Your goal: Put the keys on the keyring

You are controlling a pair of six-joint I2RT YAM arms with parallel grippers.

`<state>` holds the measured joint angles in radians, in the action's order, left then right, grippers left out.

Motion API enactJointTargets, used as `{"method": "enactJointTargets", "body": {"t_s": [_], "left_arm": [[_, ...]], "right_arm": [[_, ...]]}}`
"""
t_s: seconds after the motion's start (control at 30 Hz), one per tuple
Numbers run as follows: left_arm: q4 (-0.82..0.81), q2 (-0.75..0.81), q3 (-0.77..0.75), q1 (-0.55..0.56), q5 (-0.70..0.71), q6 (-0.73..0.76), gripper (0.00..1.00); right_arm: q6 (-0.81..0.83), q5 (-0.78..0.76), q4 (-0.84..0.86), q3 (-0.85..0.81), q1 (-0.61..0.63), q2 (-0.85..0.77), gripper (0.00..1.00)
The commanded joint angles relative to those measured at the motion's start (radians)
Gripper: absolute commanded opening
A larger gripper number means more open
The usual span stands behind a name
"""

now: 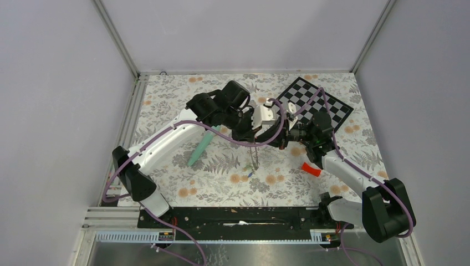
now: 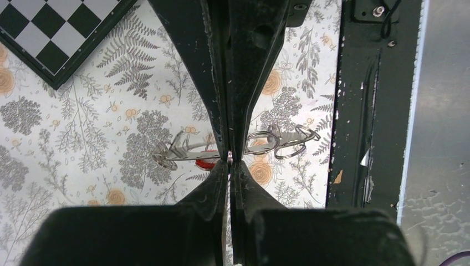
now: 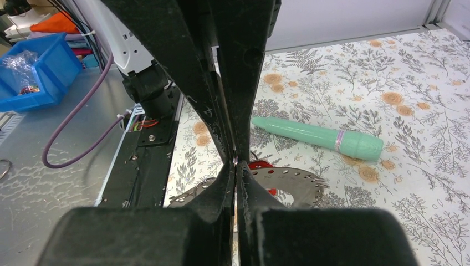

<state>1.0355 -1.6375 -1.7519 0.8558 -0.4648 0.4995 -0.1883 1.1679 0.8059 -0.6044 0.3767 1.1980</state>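
Observation:
Both grippers meet tip to tip above the middle of the floral cloth. My left gripper (image 1: 249,136) (image 2: 229,162) is shut on a small shiny metal ring (image 2: 229,158). My right gripper (image 1: 265,139) (image 3: 235,165) is shut on the same small ring from the other side. The keyring (image 1: 255,158), a flat grey disc with rim holes, hangs just below; it is edge-on in the left wrist view (image 2: 188,153) and flat in the right wrist view (image 3: 302,180). Wire split rings (image 2: 291,147) hang on it. A red key tag (image 2: 206,164) (image 3: 260,164) shows beside it. Tiny green and blue keys (image 1: 248,170) are below.
A mint-green pen-shaped tube (image 1: 200,147) (image 3: 318,136) lies left of the grippers. A curved red plastic piece (image 1: 311,169) lies to the right. A chessboard (image 1: 324,105) (image 2: 50,39) sits at the back right. The black base rail (image 1: 238,217) (image 2: 366,100) runs along the near edge.

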Motion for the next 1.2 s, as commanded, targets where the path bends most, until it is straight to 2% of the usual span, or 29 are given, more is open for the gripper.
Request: {"method": "enactJointTargets", "body": {"t_s": [0.0,0.1,0.2,0.3,0.4,0.57,0.7,0.93,1.17], "left_arm": [[-0.100,0.081,0.049,-0.062,-0.125,0.015,0.08],[-0.184,0.139,0.127,-0.133,-0.229,0.031,0.31],[-0.311,0.213,0.237,-0.192,-0.306,0.045,0.44],[-0.422,0.271,0.327,-0.225,-0.363,0.054,0.52],[-0.531,0.313,0.393,-0.235,-0.397,0.043,0.54],[-0.595,0.314,0.416,-0.236,-0.449,0.037,0.60],[-0.616,0.317,0.420,-0.236,-0.487,0.051,0.59],[-0.564,0.320,0.428,-0.232,-0.528,0.138,0.40],[-0.538,0.314,0.438,-0.205,-0.492,0.206,0.33]], "right_arm": [[-0.023,0.006,0.052,-0.038,0.000,-0.025,0.00],[-0.103,0.022,0.112,-0.060,-0.004,-0.026,0.00],[-0.193,0.034,0.202,-0.083,-0.008,-0.015,0.00],[-0.269,0.035,0.268,-0.096,-0.012,0.002,0.00],[-0.306,0.032,0.302,-0.100,-0.012,0.012,0.00],[-0.320,0.030,0.308,-0.104,-0.012,0.021,0.00],[-0.322,0.026,0.306,-0.102,-0.012,0.021,0.00],[-0.311,0.018,0.286,-0.097,-0.014,0.017,0.00],[-0.310,0.006,0.273,-0.099,-0.019,0.024,0.00]]}}
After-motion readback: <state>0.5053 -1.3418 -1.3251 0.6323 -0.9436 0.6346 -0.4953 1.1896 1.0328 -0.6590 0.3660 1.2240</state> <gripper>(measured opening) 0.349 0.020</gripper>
